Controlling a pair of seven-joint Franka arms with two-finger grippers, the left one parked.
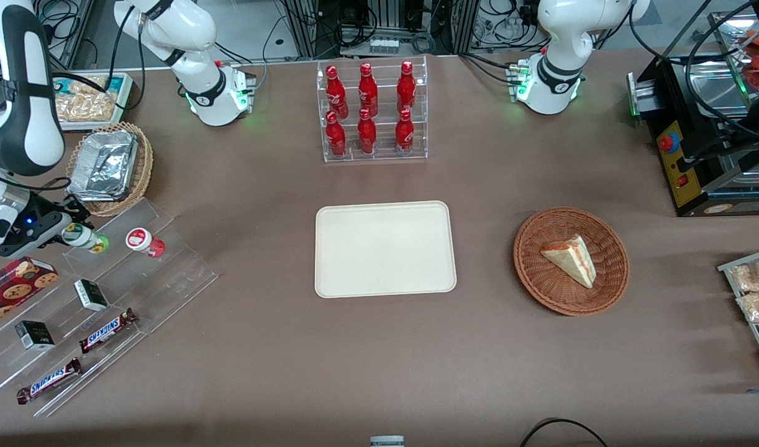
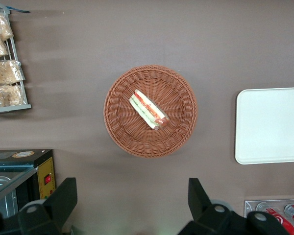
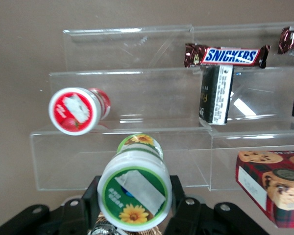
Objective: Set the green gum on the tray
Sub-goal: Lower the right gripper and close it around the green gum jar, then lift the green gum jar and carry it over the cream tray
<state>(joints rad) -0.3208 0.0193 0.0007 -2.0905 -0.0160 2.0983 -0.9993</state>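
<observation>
The green gum [image 1: 85, 238] is a small green bottle with a white lid and a green-and-yellow label. My right gripper [image 1: 69, 233] is shut on it at the working arm's end of the table and holds it upright over the clear acrylic shelf [image 1: 100, 298]. In the right wrist view the gum [image 3: 134, 188] sits between the black fingers [image 3: 92, 196], lid toward the camera. The like red gum bottle [image 1: 145, 241] stands on the shelf beside it, also in the wrist view [image 3: 77, 110]. The cream tray [image 1: 384, 248] lies flat and bare at the table's middle, and shows in the left wrist view [image 2: 269, 125].
The shelf holds two Snickers bars [image 1: 106, 329], small black boxes [image 1: 91, 294] and a cookie box [image 1: 13, 287]. A wicker basket with a foil dish [image 1: 109, 167] is near the gripper. A rack of cola bottles [image 1: 370, 112] and a basket with a sandwich [image 1: 571, 259] stand around the tray.
</observation>
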